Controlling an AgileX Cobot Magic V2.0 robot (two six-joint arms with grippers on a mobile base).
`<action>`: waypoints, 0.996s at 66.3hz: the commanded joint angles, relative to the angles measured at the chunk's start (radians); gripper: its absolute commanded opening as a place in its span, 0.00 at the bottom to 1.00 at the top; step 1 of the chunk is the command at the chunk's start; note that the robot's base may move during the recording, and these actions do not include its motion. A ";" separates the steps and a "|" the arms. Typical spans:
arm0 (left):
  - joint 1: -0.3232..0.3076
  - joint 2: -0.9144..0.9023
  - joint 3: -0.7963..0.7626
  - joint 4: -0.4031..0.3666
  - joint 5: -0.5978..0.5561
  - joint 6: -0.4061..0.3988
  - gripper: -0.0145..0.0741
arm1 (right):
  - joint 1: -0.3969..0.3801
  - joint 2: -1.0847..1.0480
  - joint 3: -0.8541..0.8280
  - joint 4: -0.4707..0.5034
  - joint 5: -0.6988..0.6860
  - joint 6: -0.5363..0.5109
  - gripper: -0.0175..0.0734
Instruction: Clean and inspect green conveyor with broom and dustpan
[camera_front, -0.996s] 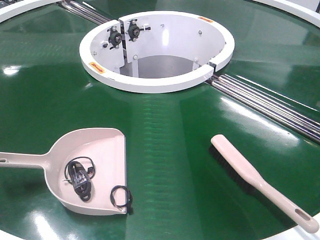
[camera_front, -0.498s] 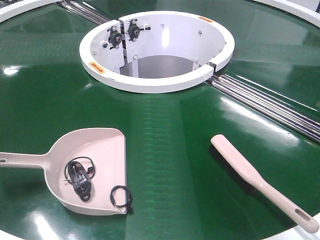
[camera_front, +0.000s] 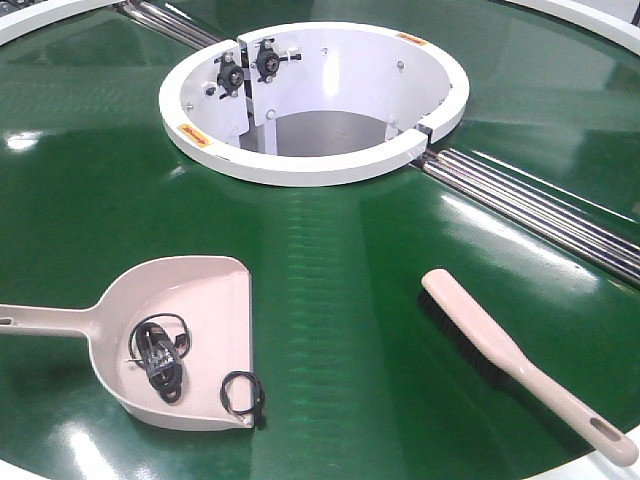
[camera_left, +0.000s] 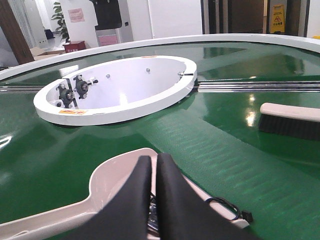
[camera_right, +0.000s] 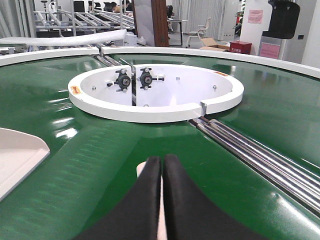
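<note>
The green conveyor (camera_front: 340, 260) fills the front view. On it at the near left lies the dustpan (camera_front: 205, 300), its handle pointing left. The broom (camera_front: 490, 340) lies at the near right, bristles down and handle toward the near edge. Neither gripper shows in the front view. In the left wrist view my left gripper (camera_left: 154, 157) is shut with nothing in it, in line with the dustpan (camera_left: 112, 172). In the right wrist view my right gripper (camera_right: 162, 159) is shut and empty, with the broom's tip (camera_right: 140, 170) showing past its fingers.
A tangle of black cable (camera_front: 155, 355) lies inside the dustpan, and a small black cable loop (camera_front: 243, 392) lies at its front lip. The white-rimmed central opening (camera_front: 300, 165) sits beyond. Silver roller strips (camera_front: 540, 210) run off to the right.
</note>
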 joint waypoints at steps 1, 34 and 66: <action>-0.004 0.010 -0.025 -0.020 -0.079 -0.009 0.15 | -0.007 0.011 -0.027 0.001 -0.082 -0.013 0.18; -0.004 -0.007 0.123 0.170 -0.252 -0.160 0.15 | -0.007 0.011 -0.027 0.001 -0.082 -0.013 0.18; 0.089 -0.071 0.254 0.303 -0.445 -0.579 0.16 | -0.007 0.011 -0.027 0.001 -0.066 -0.013 0.18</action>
